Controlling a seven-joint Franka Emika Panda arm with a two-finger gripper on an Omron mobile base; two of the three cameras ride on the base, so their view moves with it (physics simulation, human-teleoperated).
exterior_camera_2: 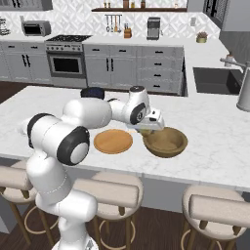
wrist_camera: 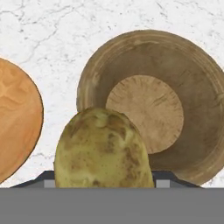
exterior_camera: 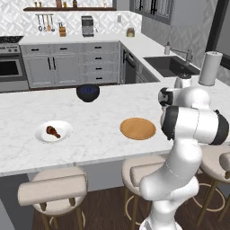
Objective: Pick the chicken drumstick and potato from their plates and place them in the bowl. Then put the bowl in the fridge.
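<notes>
The gripper hangs over the marble island counter, just at the near-left rim of the wooden bowl, and its fingers are clamped on the potato — in the hand view the yellowish-olive lump fills the space between them at 6 o'clock, with the bowl's pale floor beyond it at about 1 o'clock. The potato is held above the counter, overlapping the bowl's rim but not yet inside it. The orange-tan wooden plate lies bare just beside the bowl, at its 9 o'clock in the right base view. In the left base view the white plate sits well apart, at the wooden plate's 9 o'clock, with the chicken drumstick lying on it. A dark blue bowl stands toward the counter's far side, at roughly 11 o'clock from the wooden plate.
</notes>
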